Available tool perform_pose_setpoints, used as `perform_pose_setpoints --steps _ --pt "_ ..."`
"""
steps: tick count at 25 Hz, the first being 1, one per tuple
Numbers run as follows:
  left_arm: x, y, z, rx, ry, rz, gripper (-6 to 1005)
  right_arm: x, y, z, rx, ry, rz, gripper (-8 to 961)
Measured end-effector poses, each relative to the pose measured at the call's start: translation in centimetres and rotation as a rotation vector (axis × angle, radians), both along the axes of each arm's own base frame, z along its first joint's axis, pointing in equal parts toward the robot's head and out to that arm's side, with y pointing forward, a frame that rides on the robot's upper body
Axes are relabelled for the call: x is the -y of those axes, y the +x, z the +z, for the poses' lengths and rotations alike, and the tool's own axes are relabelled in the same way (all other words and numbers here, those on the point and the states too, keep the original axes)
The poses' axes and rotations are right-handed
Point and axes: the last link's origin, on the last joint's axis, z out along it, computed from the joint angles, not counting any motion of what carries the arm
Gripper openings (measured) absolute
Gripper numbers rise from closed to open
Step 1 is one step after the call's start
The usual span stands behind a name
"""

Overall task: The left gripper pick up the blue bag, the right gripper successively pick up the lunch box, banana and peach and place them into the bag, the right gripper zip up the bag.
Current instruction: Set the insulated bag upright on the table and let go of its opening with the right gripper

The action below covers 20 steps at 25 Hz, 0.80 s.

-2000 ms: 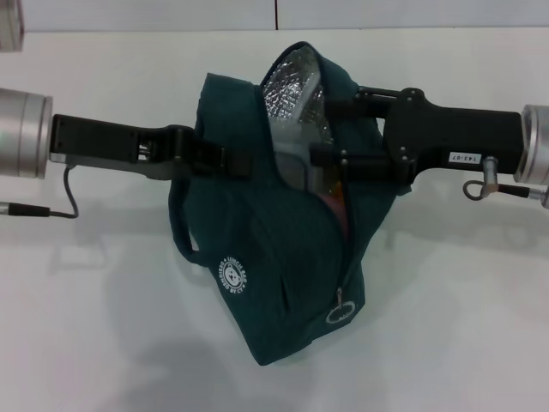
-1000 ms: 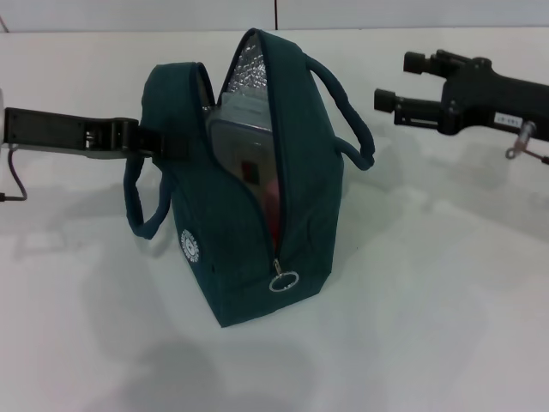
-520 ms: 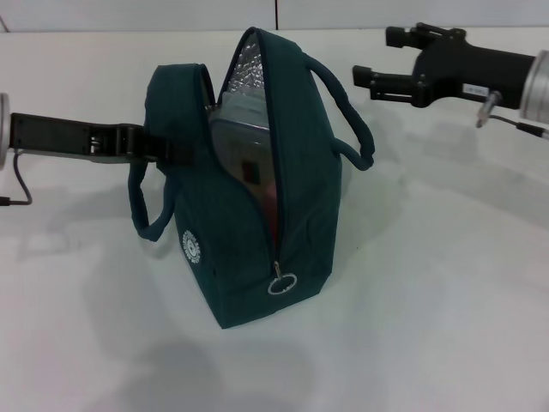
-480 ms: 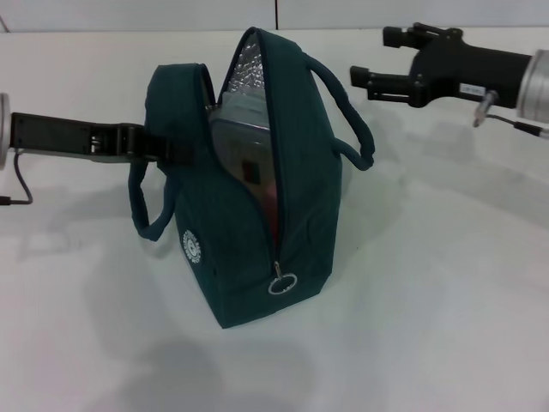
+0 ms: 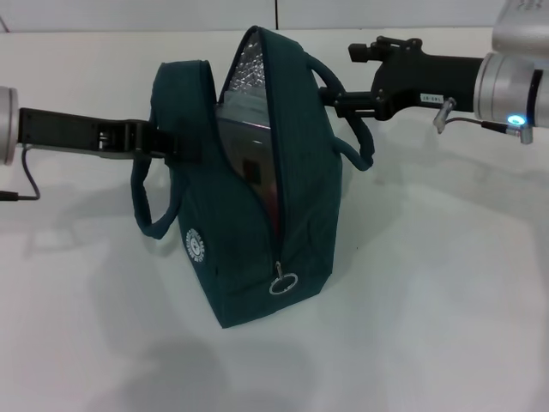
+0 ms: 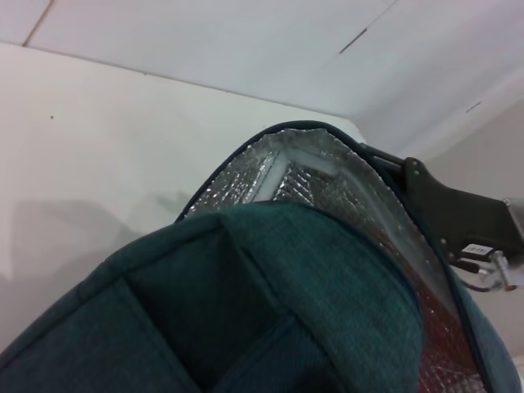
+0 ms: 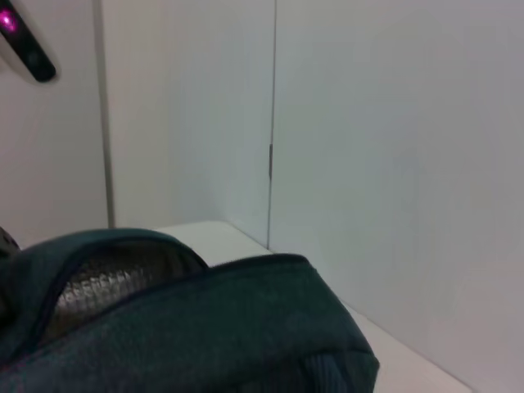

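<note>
The blue bag (image 5: 249, 232) stands upright mid-table with its top gaping and its silver lining (image 5: 249, 60) showing. My left gripper (image 5: 167, 142) comes in from the left and is shut on the bag's left side panel. Inside the opening I see the clear lunch box (image 5: 244, 146) standing on edge, with a red label. The banana and peach are hidden. My right gripper (image 5: 347, 79) is open at the bag's upper right, its fingers either side of the right loop handle (image 5: 356, 129). The zipper pull (image 5: 283, 281) hangs low on the front. The left wrist view shows the bag's fabric (image 6: 270, 295) and the lining (image 6: 327, 188).
The white table (image 5: 446, 283) spreads around the bag. A white wall with a vertical seam (image 7: 272, 123) rises behind it. The right arm's cable loop (image 5: 446, 112) hangs under its wrist. The other loop handle (image 5: 146, 206) droops on the bag's left side.
Two seconds ago the right gripper was inside the raised bag. The bag came down onto the table and the gripper drew back right. It has since moved left to the right handle.
</note>
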Motion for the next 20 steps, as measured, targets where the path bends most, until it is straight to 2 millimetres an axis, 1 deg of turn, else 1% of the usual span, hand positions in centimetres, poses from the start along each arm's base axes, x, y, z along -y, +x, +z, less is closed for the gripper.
perform_pose_setpoints --steps 4,10,16,19,20 --pt "-0.1 0.3 -0.1 0.003 -0.002 -0.008 50 -0.1 -0.2 -0.3 0.012 -0.001 0.001 819" --pt "-0.1 0.3 -0.1 0.006 -0.001 -0.004 50 -0.2 -0.6 -1.1 0.023 -0.018 0.001 819" --pt "0.0 0.0 -0.1 0.006 -0.001 0.002 51 0.0 -0.9 -1.6 0.041 -0.015 0.036 763" --pt "0.0 0.0 -0.1 0.006 0.0 0.004 51 0.2 -0.9 -1.9 0.053 -0.022 0.047 568" --pt "0.0 0.0 -0.1 0.006 0.0 0.004 51 0.2 -0.9 -1.8 0.053 -0.022 0.047 545"
